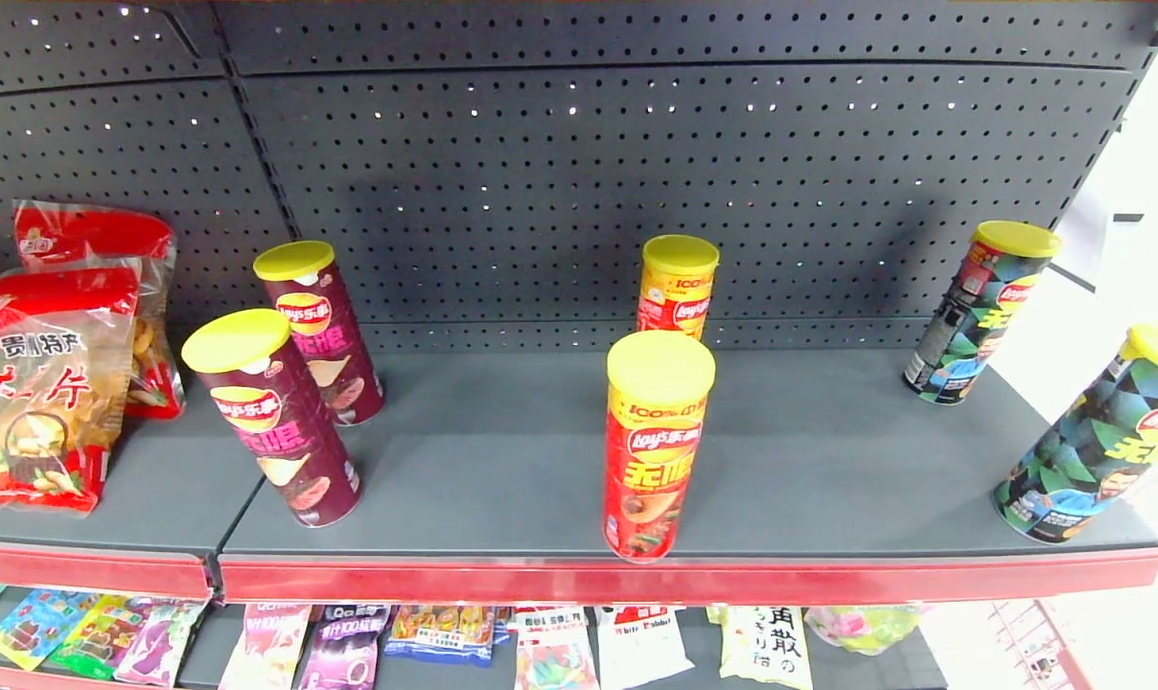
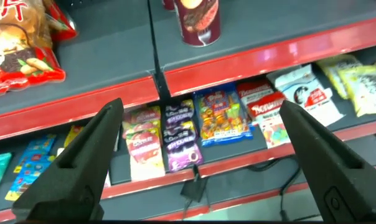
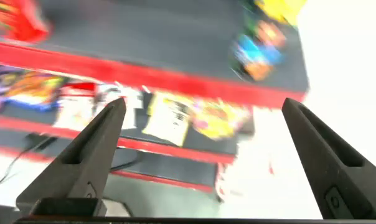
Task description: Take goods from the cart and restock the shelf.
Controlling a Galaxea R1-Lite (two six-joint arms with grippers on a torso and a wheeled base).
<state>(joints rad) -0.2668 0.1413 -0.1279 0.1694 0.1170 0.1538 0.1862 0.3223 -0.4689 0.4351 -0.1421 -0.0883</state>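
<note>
On the grey shelf (image 1: 502, 460) stand chip cans with yellow lids. Two maroon cans (image 1: 282, 417) (image 1: 320, 331) stand at the left, two red-and-yellow cans (image 1: 651, 446) (image 1: 677, 286) in the middle, and two dark patterned cans (image 1: 980, 311) (image 1: 1101, 436) at the right. My left gripper (image 2: 200, 162) is open and holds nothing, below the shelf's red front edge (image 2: 238, 62) and facing the lower shelf's packets; the front maroon can's base (image 2: 199, 22) shows above. My right gripper (image 3: 203, 155) is open and holds nothing, below the right end of the shelf, with a patterned can (image 3: 259, 53) blurred above.
Red snack bags (image 1: 47, 374) lean at the shelf's left end. Several small snack packets (image 1: 445, 637) line the lower shelf. A perforated back panel (image 1: 579, 192) closes the shelf behind. Wide bare stretches of shelf lie between the can groups.
</note>
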